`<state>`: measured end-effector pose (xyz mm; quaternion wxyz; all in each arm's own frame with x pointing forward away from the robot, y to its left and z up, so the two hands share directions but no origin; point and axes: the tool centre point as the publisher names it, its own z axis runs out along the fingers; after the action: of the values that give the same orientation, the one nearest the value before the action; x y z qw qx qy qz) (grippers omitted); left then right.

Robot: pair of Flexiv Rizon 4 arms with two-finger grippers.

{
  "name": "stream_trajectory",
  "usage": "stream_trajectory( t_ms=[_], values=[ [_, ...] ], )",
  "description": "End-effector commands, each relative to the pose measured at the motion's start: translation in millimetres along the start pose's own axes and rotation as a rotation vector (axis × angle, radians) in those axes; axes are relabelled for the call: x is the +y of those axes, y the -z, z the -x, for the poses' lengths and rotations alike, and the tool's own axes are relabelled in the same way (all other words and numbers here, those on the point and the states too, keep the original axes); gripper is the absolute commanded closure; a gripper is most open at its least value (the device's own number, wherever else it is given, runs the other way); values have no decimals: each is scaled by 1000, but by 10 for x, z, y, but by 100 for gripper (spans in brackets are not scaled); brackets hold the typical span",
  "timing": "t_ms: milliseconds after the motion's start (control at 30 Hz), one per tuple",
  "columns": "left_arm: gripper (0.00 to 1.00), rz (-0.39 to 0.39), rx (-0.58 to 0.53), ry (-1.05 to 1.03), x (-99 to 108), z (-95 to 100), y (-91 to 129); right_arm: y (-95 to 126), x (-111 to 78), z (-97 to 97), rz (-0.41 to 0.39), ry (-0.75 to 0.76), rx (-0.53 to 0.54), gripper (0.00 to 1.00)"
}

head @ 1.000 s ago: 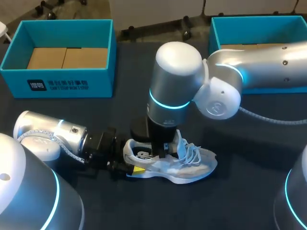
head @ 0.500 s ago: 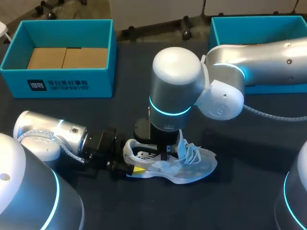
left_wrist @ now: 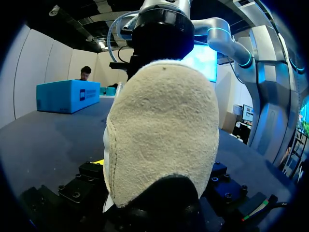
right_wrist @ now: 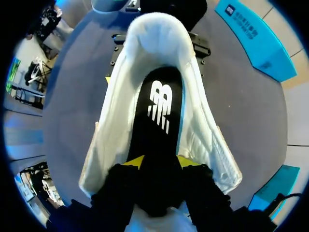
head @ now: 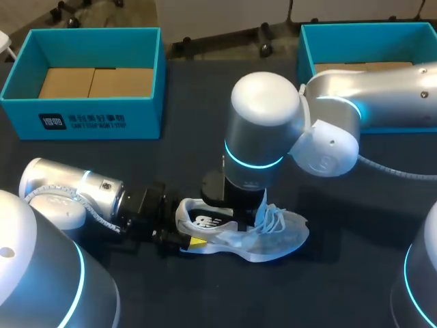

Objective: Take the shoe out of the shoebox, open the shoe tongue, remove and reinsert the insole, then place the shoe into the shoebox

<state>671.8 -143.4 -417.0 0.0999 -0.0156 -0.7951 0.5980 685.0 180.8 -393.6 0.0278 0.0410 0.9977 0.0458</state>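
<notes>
- Centrally, on the dark grey tabletop [head: 355, 273]: a white mesh lace-up sneaker [head: 276, 238], upright on its sole, outside both boxes, heel toward the left arm, laces loose over the tongue.
- At the heel, the left arm's two-fingered gripper [head: 184, 231], low along the table, closed on the sneaker with one finger on each side of the beige suede heel cup.
- In the left wrist view, that heel cup close up, with only one yellow tip on show just beside it.
- Above the sneaker's opening, the right arm's two-fingered gripper [right_wrist: 160, 163], pointing straight down from an upright wrist.
- Inside the sneaker, a flat black insole with a white logo [right_wrist: 159, 104], lying along the footbed, its front end between the right fingers.
- Pinched there, set narrow: both yellow tips [right_wrist: 135, 162] against the insole from opposite sides.
- At the table's far left, an open teal cardboard shoebox [head: 82, 123] with brown cardboard in its bottom, well apart from the sneaker.
- At the far right, a second open teal cardboard box [head: 304, 51], partly hidden behind the right arm.
</notes>
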Motion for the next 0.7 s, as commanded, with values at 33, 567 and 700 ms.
stream_trajectory(
  t_ms=[33, 567, 700],
  values=[
    [100, 0, -1, -1, 13, -6, 1, -65, 18, -15, -20, -7, -7, 57],
    [100, 0, -1, -1, 13, -6, 1, -404, 92, -59, 19, -27, 112, 36],
    [100, 0, -1, -1, 13, -6, 1, -493, 113, -202, 54, -35, 153, 30]
  ],
)
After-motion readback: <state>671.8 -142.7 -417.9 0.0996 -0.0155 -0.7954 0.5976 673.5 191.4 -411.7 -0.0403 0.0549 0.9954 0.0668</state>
